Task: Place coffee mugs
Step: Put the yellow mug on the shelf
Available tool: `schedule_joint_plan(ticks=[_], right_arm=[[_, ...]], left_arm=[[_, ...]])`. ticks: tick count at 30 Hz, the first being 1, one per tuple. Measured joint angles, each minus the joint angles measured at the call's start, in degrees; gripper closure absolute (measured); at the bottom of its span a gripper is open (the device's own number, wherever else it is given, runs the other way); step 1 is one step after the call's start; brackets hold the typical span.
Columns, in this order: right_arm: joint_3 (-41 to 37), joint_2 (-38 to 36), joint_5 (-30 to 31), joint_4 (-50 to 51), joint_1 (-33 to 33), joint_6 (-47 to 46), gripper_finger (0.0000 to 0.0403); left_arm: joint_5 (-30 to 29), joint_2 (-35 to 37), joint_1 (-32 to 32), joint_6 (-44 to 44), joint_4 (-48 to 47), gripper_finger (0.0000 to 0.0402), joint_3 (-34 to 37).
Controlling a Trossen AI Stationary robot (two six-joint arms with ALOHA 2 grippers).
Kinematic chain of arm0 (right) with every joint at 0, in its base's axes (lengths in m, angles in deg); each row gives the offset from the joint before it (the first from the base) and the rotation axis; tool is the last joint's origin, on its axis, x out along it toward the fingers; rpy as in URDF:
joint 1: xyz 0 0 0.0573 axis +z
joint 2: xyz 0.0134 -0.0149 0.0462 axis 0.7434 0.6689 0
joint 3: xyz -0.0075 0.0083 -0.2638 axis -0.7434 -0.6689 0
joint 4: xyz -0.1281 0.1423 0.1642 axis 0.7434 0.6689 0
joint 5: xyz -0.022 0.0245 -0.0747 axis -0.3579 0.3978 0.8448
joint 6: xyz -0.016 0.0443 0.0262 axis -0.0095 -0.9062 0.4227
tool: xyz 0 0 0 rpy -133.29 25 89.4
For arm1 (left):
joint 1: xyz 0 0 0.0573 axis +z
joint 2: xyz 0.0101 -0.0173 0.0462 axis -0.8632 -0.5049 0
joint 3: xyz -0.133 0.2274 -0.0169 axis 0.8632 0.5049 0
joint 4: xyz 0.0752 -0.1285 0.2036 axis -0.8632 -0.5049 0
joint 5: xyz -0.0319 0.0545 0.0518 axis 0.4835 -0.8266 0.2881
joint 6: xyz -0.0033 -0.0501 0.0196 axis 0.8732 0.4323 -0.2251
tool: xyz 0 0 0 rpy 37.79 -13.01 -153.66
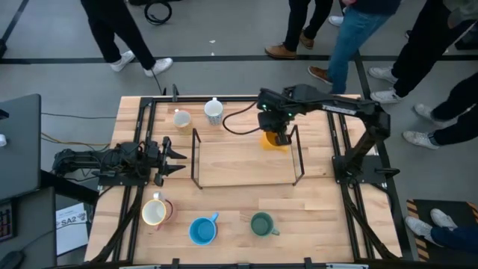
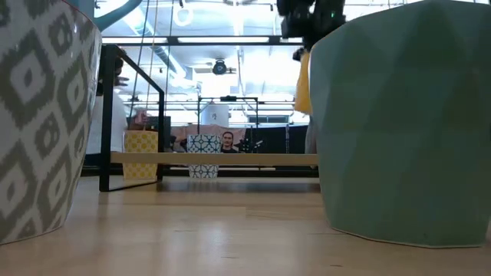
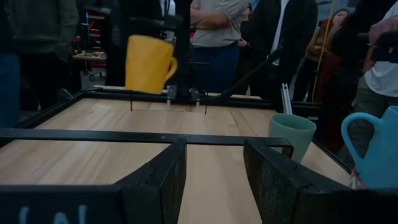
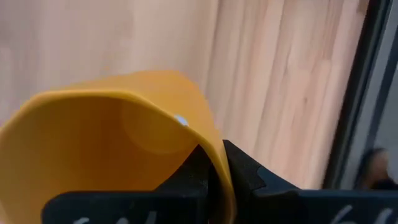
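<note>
My right gripper [image 1: 275, 137] is over the far right part of the wooden rack [image 1: 246, 184], shut on an orange mug [image 1: 269, 142]. In the left wrist view the orange mug [image 3: 147, 62] is well above the table. My left gripper [image 1: 178, 157] waits open at the rack's left end. A cream-yellow mug [image 1: 181, 119] and a white patterned mug [image 1: 213, 110] stand on their bases near the far edge. A white-and-pink mug [image 1: 154, 212], a blue mug [image 1: 202, 230] and a dark green mug [image 1: 261, 223] stand near the near edge. My right gripper [image 4: 217, 171] pinches the orange mug's wall at the rim [image 4: 211, 146], one finger inside the mug and one outside. It comes from above, pointing down. The mug hangs below the fingers, lifted clear of the table, mouth up and slightly tilted, with its handle [image 3: 168, 67] free.
The rack's thin black frames stand at its left and right ends, with a raised wooden board between them. Black frame rails run along the table's left and right sides. Several people stand beyond the far edge. In the low view the green mug [image 2: 399, 123] and a patterned mug [image 2: 38, 115] stand close.
</note>
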Motion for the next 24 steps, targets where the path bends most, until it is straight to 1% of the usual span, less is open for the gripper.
schedule_joint_plan(ticks=[2,6,9,17,24], right_arm=[[0.01,1.64,0.92,1.61,-1.19,0.52,0.0373],[-0.01,4.3,0.65,4.5,-2.73,0.52,0.0372],[-0.03,5.76,0.39,4.62,-3.15,0.54,0.0372],[-1.81,5.76,1.15,3.88,-3.52,2.52,0.0372],[-6.5,5.71,1.22,0.41,-3.68,3.65,0.0372]], left_arm=[[0.0,0.0,0.0,0.0,0.0,0.0235,0.0],[0.0,0.0,0.0,0.0,-0.01,0.0235,0.0],[0.0,0.0,-0.02,0.0,0.0,0.0235,0.0],[0.0,0.0,-0.02,0.0,-0.02,0.0235,0.0],[0.0,0.0,0.0,-0.01,-0.02,0.0235,0.0]])
